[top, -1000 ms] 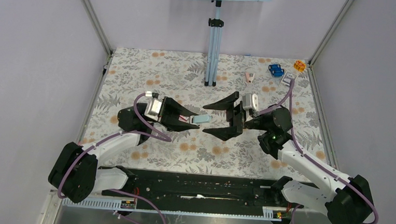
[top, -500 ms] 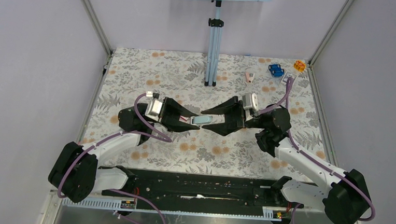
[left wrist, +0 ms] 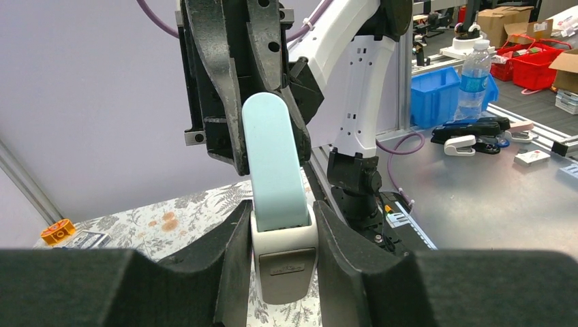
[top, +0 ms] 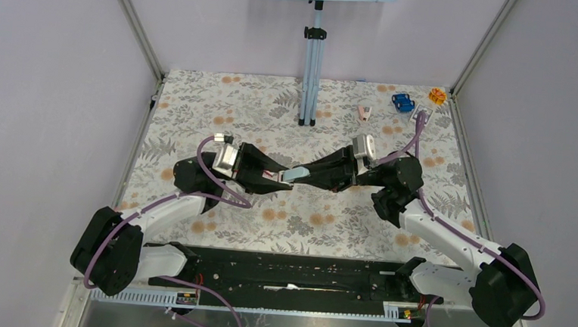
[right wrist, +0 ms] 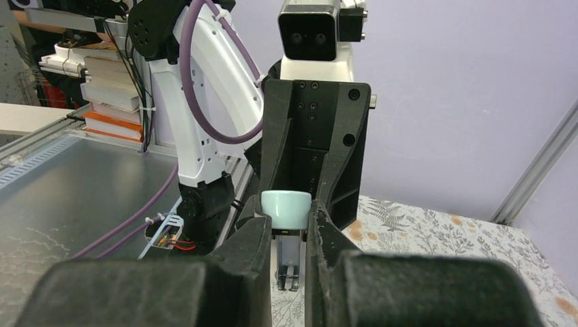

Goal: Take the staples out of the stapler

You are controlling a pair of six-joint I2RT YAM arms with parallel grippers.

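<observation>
- Floral-print cloth covers the worktop [top: 221, 106], lilac walls all round, and the action is up in the air at mid-table.
- Centre stage: a small stapler [top: 294, 174] with a pale blue plastic lid and a white base, hanging clear of the cloth, roughly level between the two arms.
- At its white hinge end the left hand [top: 279, 176] is clamped, fingers pressed to both sides.
- At the rounded blue nose the right hand [top: 312, 175] pinches in; its wrist view shows both fingers snug against the lid.
- My read: light, rigid, smooth-shelled and probably slick, so the flat sides are the place to hold.
- Lid should pivot at the hinge, so lift it by the nose with the base pinned.
- Any staples inside would be brittle and quick to scatter.
- Further out, a grey metal stand pole [top: 311, 66] and a small blue object [top: 403, 102] in the far right corner.
</observation>
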